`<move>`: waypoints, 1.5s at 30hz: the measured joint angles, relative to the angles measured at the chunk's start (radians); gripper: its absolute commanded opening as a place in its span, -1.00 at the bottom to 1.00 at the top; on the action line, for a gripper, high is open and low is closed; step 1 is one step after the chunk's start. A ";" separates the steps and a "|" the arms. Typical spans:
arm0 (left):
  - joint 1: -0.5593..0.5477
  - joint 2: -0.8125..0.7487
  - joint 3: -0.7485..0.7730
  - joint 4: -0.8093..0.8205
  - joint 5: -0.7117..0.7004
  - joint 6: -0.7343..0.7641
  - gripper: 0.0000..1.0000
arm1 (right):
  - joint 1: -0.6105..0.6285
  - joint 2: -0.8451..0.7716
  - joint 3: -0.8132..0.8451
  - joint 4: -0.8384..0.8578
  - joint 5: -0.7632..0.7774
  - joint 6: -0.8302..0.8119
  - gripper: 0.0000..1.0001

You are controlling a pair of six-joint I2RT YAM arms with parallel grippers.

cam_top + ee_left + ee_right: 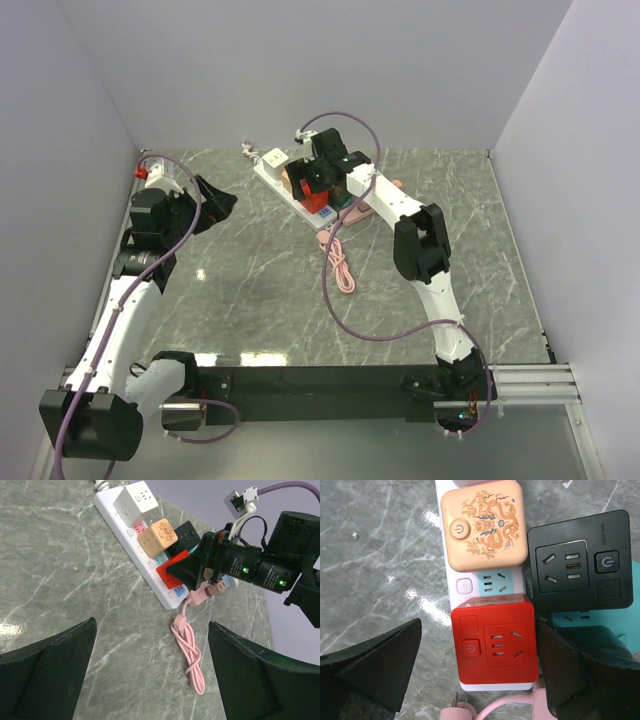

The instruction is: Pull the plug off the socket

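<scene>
A white power strip (272,172) lies at the back middle of the table. A white cube (135,500), a tan cube (482,525) and a red cube plug (492,645) sit on it. My right gripper (480,680) is open just above the red cube (316,200), one finger on each side of it, and touches nothing. The right finger (580,675) is close to the cube's right face. My left gripper (155,675) is open and empty, off to the left of the strip (120,525), above bare table.
A coiled pink cable (190,655) lies on the table just in front of the strip. Its pink plug (457,712) lies loose with its prongs showing. A teal strip (590,625) lies under the black cube. Grey walls close in the table on three sides.
</scene>
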 measured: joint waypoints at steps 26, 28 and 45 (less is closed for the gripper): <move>0.000 0.053 -0.035 0.046 0.033 -0.027 0.99 | 0.037 0.000 -0.102 0.004 0.198 0.049 -0.05; 0.000 0.059 -0.036 0.047 0.039 -0.029 0.99 | 0.039 0.000 -0.102 0.003 0.201 0.052 -0.22; -0.058 0.164 -0.121 0.125 0.145 -0.066 0.87 | 0.146 -0.391 -0.689 0.070 0.175 0.257 -1.00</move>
